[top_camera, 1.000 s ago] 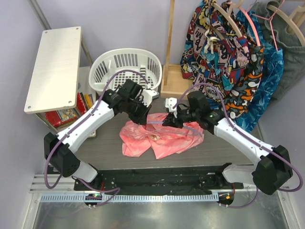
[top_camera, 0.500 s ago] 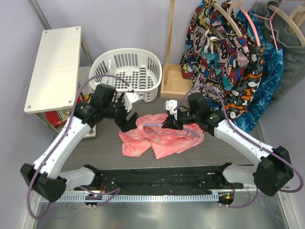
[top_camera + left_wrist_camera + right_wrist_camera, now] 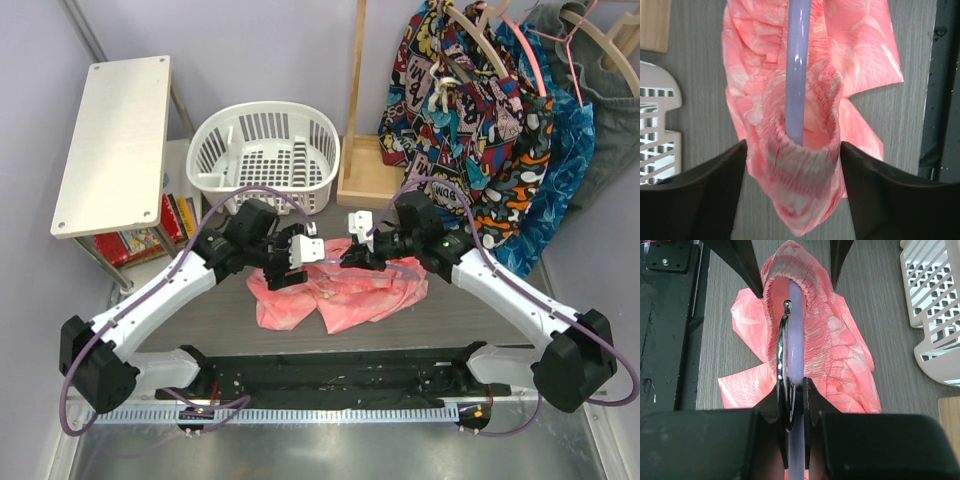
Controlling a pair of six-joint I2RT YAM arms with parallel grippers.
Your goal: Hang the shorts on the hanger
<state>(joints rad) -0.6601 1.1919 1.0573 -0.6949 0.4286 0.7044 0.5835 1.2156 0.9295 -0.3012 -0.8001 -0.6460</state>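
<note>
Since the shorts (image 3: 335,290) are light, limp cloth, crumpled on the table (image 3: 700,75) with the waistband looped over one end of the hanger (image 3: 797,65), the gathered elastic looks the surest hold for the wide-spread left gripper (image 3: 792,145), while the right gripper (image 3: 791,387) clamps the hanger.

Remote station as I see it: a robot lab cell staged as a laundry corner. Evidence: plain lavender partition walls (image 3: 250,50), slotted rail (image 3: 330,413) fronting my table, white laundry basket (image 3: 262,108), hung garments (image 3: 480,130).
</note>
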